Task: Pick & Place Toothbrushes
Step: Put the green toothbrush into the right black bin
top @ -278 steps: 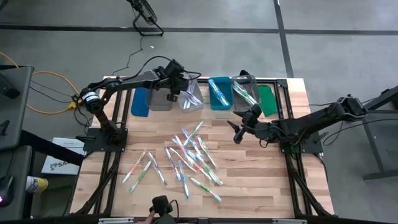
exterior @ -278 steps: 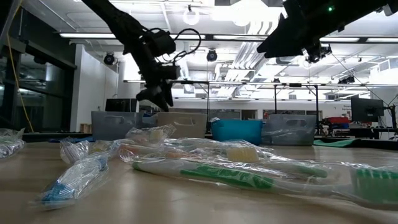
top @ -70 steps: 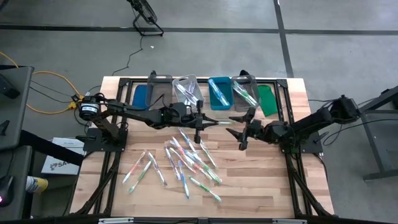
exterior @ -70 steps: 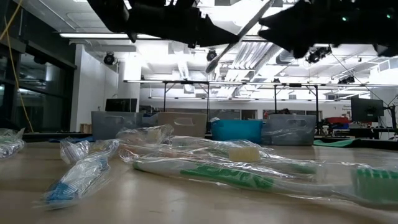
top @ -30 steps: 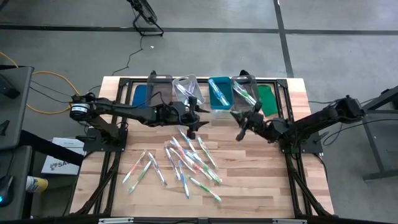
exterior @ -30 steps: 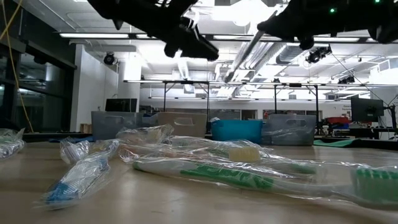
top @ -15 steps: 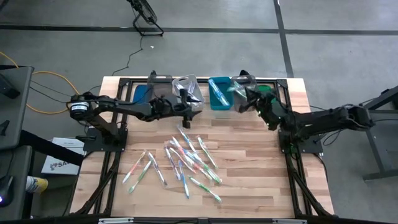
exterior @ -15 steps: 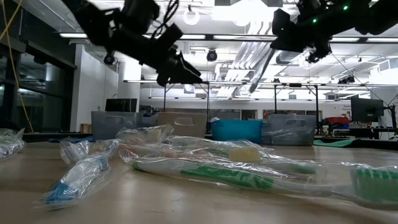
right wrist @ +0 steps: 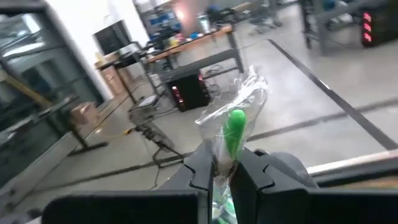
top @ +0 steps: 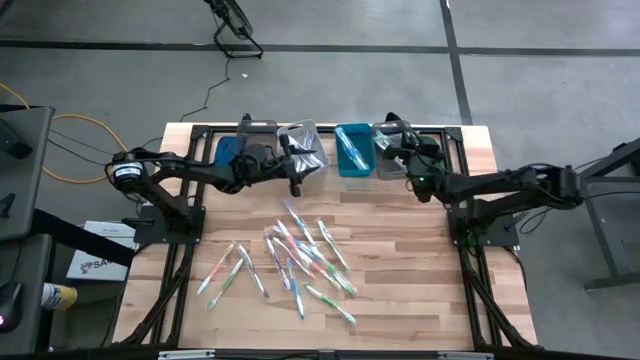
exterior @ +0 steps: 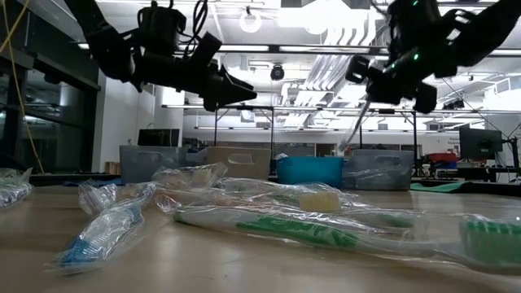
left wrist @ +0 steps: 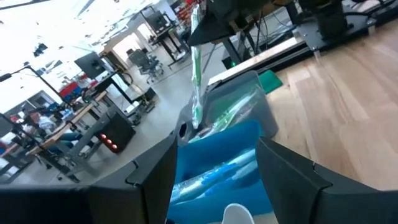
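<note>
Several wrapped toothbrushes lie loose on the wooden table, and a smaller group lies near its left side. My right gripper hangs over the clear bin at the far edge, shut on a green toothbrush in a clear wrapper. My left gripper stands open in front of the other clear bin, with nothing between its fingers. The left wrist view shows the green toothbrush hanging above the bin of green ones. My right gripper pinches the wrapped green toothbrush between its two fingers, with the wrapper in the hold too. A short green end sticks out past the fingers. The longer part hangs slanting below the gripper, clear of the table, above the clear bin.
A row of bins stands along the far edge: blue, grey, clear, teal with blue toothbrushes, clear, and green. Bare wood lies toward the near right.
My right gripper has carried the green toothbrush from above the table's middle toward the far edge, over the clear bin, and has turned; the toothbrush now hangs steeper. My left gripper has drawn back toward the far left, up to the bins, and has stayed open.
</note>
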You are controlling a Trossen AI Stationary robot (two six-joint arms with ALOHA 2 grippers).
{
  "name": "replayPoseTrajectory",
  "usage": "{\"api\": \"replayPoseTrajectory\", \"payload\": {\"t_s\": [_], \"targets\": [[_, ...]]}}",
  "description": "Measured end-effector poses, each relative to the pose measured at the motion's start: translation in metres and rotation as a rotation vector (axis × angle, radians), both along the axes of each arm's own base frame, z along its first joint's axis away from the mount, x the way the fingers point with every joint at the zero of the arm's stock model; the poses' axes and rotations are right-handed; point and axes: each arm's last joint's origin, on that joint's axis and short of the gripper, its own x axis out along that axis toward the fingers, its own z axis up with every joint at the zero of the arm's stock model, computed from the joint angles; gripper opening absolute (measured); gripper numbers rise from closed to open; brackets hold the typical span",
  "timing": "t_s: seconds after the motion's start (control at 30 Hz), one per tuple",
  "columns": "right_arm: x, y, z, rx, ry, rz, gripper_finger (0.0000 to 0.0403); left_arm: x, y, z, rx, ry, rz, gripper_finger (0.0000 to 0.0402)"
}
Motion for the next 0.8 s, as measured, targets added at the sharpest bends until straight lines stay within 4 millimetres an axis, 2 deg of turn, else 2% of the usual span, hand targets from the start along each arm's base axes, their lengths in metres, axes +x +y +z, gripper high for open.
{"api": "replayPoseTrajectory", "payload": {"t_s": [0.23, 0.8], "targets": [[0.008, -0.008, -0.027, 0.012, -0.119, -0.175, 0.0024, -0.004, 0.009, 0.003, 0.01, -0.025, -0.032, 0.0212], [0.027, -0.014, -0.061, -0.036, -0.313, -0.271, 0.0027, -0.003, 0.009, 0.005, 0.027, -0.045, -0.042, 0.0212]]}}
